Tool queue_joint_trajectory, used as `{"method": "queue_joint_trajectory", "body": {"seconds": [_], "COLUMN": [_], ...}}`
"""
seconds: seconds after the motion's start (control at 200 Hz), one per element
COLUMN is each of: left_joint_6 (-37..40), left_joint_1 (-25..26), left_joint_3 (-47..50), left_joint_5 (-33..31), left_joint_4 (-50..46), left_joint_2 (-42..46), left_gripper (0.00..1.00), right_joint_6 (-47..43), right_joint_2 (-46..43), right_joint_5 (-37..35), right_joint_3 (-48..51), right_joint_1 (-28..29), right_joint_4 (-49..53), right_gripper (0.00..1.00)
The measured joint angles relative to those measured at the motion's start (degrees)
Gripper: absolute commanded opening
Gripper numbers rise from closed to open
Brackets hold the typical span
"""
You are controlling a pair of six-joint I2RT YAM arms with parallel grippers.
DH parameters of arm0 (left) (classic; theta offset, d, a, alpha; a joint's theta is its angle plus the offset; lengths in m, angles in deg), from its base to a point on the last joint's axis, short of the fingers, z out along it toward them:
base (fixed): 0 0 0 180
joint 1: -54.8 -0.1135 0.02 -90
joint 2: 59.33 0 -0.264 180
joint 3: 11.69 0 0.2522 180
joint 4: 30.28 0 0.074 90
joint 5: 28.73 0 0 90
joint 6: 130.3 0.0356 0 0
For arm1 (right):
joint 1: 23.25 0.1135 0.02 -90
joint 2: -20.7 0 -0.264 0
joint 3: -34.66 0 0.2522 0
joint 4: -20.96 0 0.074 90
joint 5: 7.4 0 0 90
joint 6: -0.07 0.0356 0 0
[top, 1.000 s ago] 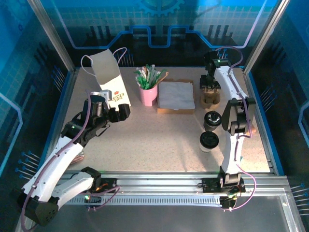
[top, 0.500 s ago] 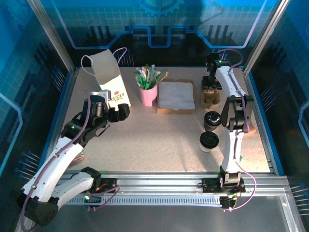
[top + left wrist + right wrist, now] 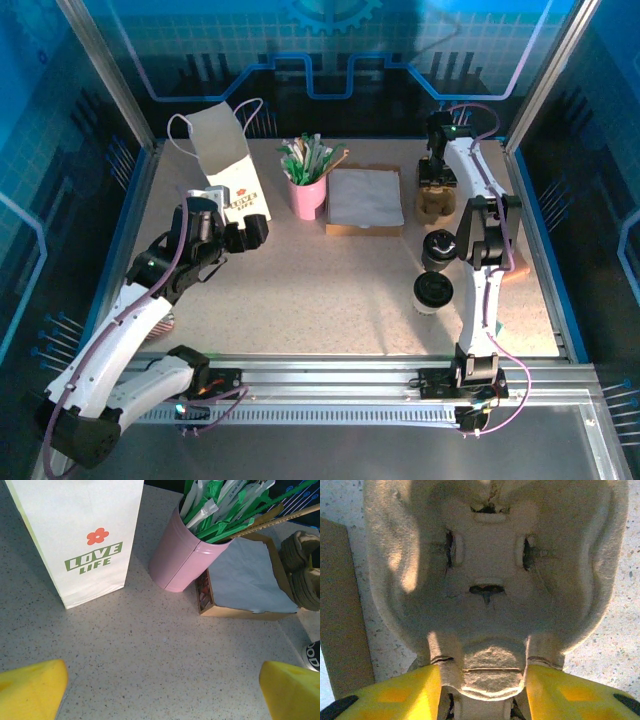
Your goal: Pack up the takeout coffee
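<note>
The white paper cup with a black round plastic lid [image 3: 433,290] stands back toward the base from the right gripper [image 3: 484,682], whose fingers sit narrow round the brown moulded cardboard cup carrier [image 3: 490,580], far from the wide-open left gripper [image 3: 228,232].

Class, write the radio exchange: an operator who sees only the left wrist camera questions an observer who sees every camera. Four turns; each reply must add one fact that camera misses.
Operator: A lettered cup peeks in at my right edge. How many coffees are out?
Observer: Two, both lidded: the far coffee cup and the near coffee cup, close together.
Operator: And the right gripper?
Observer: The right gripper has a finger on each side of the middle bridge of the brown cup carrier.
</note>
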Motion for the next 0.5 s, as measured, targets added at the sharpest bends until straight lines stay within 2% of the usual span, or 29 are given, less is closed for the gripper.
{"method": "queue_joint_trajectory", "body": {"seconds": [0.155,0.325,0.5], "left_joint_6": [0.0,0.0,0.2], "left_joint_1": [0.0,0.0,0.0], "left_joint_3": [0.0,0.0,0.0], "left_joint_5": [0.0,0.0,0.0], "left_joint_4": [0.0,0.0,0.0], "left_joint_2": [0.0,0.0,0.0], "left_gripper": [0.99,0.99,0.99], "right_joint_6": [0.0,0.4,0.7], "right_joint_2": [0.0,0.0,0.0], "right_joint_5": [0.2,0.6,1.6], "right_joint_3": [0.0,0.0,0.0], "right_joint_1": [-0.1,-0.7,-1.4], "right_joint_4": [0.0,0.1,0.0], "right_gripper": [0.44,0.52,0.51]}}
